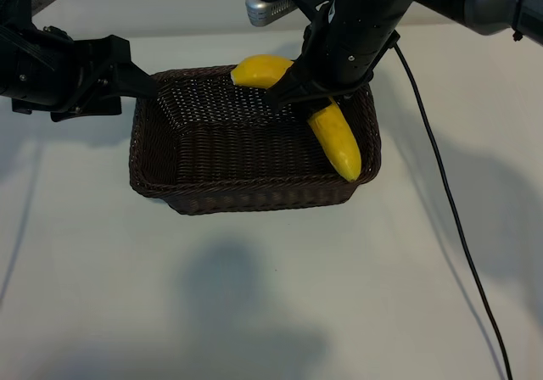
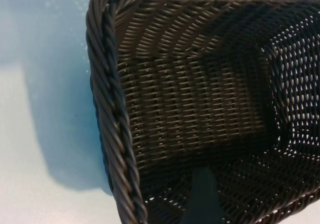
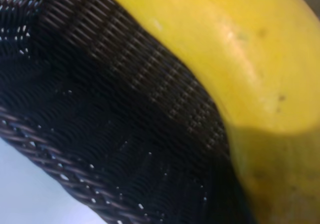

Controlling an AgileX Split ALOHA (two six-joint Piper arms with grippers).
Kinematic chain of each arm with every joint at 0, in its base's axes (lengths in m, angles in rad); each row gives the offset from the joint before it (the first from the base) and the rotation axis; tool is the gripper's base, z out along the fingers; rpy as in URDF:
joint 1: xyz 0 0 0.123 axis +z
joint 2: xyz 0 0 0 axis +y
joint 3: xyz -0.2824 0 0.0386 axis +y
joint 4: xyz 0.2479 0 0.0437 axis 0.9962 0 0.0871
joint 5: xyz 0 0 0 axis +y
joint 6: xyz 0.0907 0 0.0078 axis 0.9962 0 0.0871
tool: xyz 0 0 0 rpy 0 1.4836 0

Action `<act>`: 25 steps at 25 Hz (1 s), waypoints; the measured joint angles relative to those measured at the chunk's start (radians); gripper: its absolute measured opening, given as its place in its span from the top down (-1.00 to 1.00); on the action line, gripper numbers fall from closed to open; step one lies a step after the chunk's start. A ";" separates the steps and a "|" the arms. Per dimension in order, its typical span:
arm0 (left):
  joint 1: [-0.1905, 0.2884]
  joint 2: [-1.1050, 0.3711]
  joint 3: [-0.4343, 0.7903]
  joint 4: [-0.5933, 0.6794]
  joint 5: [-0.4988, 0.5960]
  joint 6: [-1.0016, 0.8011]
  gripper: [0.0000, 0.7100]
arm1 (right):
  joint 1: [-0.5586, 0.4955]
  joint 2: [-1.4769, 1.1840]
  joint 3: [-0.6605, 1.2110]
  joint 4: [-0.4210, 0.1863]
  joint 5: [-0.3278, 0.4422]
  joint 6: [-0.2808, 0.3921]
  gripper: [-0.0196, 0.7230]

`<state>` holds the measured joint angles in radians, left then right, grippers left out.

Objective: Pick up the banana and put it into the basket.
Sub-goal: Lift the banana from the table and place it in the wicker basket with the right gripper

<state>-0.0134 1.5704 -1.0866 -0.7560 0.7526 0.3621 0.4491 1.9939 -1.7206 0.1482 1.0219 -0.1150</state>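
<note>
White tabletop (image 1: pixel 85 270) spreads under everything, with a black cable (image 1: pixel 450 202) trailing down its right side. Above the basket's far right corner hangs the banana (image 1: pixel 335 138), clamped at its middle by the right gripper (image 1: pixel 310 96), one end over the far rim and the other dipping toward the right wall. Below it sits the dark-brown wicker basket (image 1: pixel 246 195). At the basket's far left corner the left gripper (image 1: pixel 140 83) hovers, its fingers apart above the rim.

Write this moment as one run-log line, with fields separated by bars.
right end effector: holds banana over basket | left end effector: open at basket's rim, holds nothing | banana: not yet released
</note>
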 joint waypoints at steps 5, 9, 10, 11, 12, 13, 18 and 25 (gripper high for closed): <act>0.000 0.000 0.000 0.000 0.001 0.005 -0.66 | 0.000 0.000 -0.004 0.001 -0.002 -0.082 -0.13; 0.000 0.000 0.000 0.000 0.001 0.005 -0.66 | 0.000 0.000 -0.004 0.008 -0.009 -0.176 -0.13; 0.000 0.000 0.000 0.000 0.001 0.005 -0.66 | 0.000 0.000 -0.004 0.012 -0.011 -0.204 -0.13; 0.000 0.000 0.000 0.000 0.001 0.005 -0.66 | 0.000 0.000 -0.004 0.022 -0.014 -0.244 -0.13; 0.000 0.000 0.000 0.000 0.001 0.005 -0.65 | 0.002 0.000 -0.004 0.033 -0.019 -0.285 -0.13; 0.000 0.000 0.000 0.000 0.001 0.005 -0.64 | 0.005 0.000 -0.004 0.046 -0.023 -0.324 -0.13; 0.000 0.000 0.000 0.000 0.002 0.005 -0.56 | 0.049 0.000 -0.004 0.074 -0.050 -0.448 -0.13; 0.000 0.000 0.000 0.000 0.012 0.005 -0.55 | 0.083 0.000 -0.004 0.080 -0.085 -0.499 -0.13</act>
<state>-0.0134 1.5704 -1.0866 -0.7560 0.7647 0.3672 0.5324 1.9940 -1.7246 0.2278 0.9372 -0.6142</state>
